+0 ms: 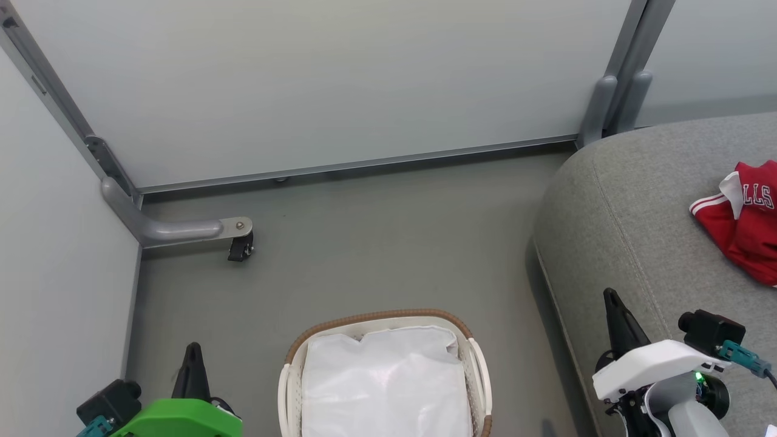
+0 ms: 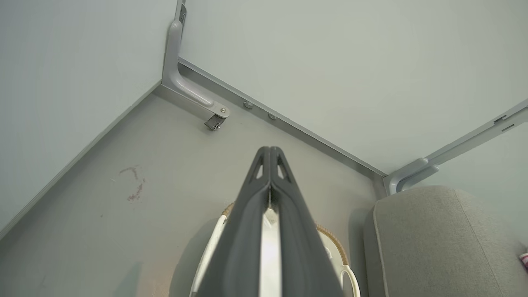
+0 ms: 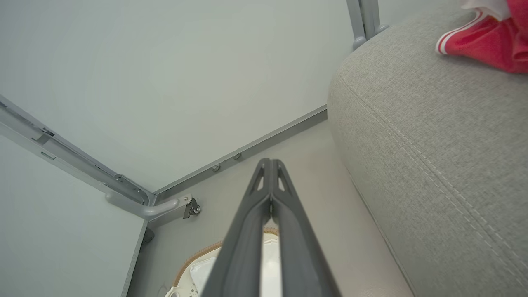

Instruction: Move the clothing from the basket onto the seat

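Head view, with both wrist views. The basket is seen at 6 o'clock, its brown rim toward the wall; inside it only the white liner is visible, though its near part is cut off by the picture's lower edge. The seat occupies 3 to 5 o'clock. The clothing is shown as one red bundle lying on the seat at 3 o'clock, well apart from the basket; whether both garments are in the bundle cannot be told.

The left gripper is held at 7 o'clock, beside the basket's left wall, fingers pressed together with nothing between them. The right gripper is held at 4 o'clock over the seat's front edge, likewise closed and empty.

The transfer is judged done or nearly so; the step in hand is taken to be a check of the basket. It is best done with both grippers kept raised and clear of the rim. Should a garment be found in the hidden near part, red cloth alone should be pinched, never the liner, so that the basket is not dragged.

Open floor lies from 10 to 1 o'clock of the basket. Room is bounded by the wall panel at 12 o'clock, a castor foot at 10 o'clock, and the seat's rounded corner at 2 o'clock; the gap between basket and seat is narrow.
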### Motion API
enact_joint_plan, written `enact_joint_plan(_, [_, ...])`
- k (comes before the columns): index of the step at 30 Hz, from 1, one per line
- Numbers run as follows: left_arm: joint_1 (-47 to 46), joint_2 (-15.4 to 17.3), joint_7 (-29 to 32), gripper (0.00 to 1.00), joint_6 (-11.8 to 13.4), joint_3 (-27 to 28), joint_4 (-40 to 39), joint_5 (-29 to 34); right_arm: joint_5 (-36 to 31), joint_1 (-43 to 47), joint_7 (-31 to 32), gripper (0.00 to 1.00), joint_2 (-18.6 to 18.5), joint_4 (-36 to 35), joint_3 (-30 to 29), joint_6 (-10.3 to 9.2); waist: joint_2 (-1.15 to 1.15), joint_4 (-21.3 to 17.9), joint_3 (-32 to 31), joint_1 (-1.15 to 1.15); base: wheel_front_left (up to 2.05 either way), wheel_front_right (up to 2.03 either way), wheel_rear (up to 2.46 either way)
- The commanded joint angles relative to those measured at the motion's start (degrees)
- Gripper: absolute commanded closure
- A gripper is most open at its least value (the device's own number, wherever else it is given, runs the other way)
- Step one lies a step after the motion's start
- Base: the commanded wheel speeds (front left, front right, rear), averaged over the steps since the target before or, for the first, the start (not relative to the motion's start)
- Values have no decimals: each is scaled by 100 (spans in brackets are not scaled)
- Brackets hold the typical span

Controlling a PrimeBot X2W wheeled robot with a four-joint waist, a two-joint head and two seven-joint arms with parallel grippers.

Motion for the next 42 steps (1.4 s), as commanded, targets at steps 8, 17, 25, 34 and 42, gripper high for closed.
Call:
enact_joint_plan(8, [-235, 21, 207, 100, -99, 136, -173, -743, 837, -4, 205, 100, -35, -193, -97, -2, 0, 1, -13, 0, 0, 0, 0])
enact_joint_plan(17, [-286, 23, 389, 100, -154, 238, -246, -1386, 1553, 12, 389, 100, -40, -278, -172, -3, 0, 3, -27, 0, 0, 0, 0])
enact_joint_plan(25, [-330, 26, 538, 100, -199, 315, -310, -1901, 2135, 26, 533, 100, -44, -346, -229, -3, 0, 4, -40, 0, 0, 0, 0])
enact_joint_plan(34, [-369, 29, 687, 100, -251, 397, -373, -2440, 2729, 42, 689, 100, -48, -417, -291, -3, 0, 5, -54, 0, 0, 0, 0])
enact_joint_plan(42, [-409, 31, 812, 100, -287, 466, -421, -2882, 3221, 52, 814, 100, -51, -475, -343, -4, 0, 6, -66, 0, 0, 0, 0])
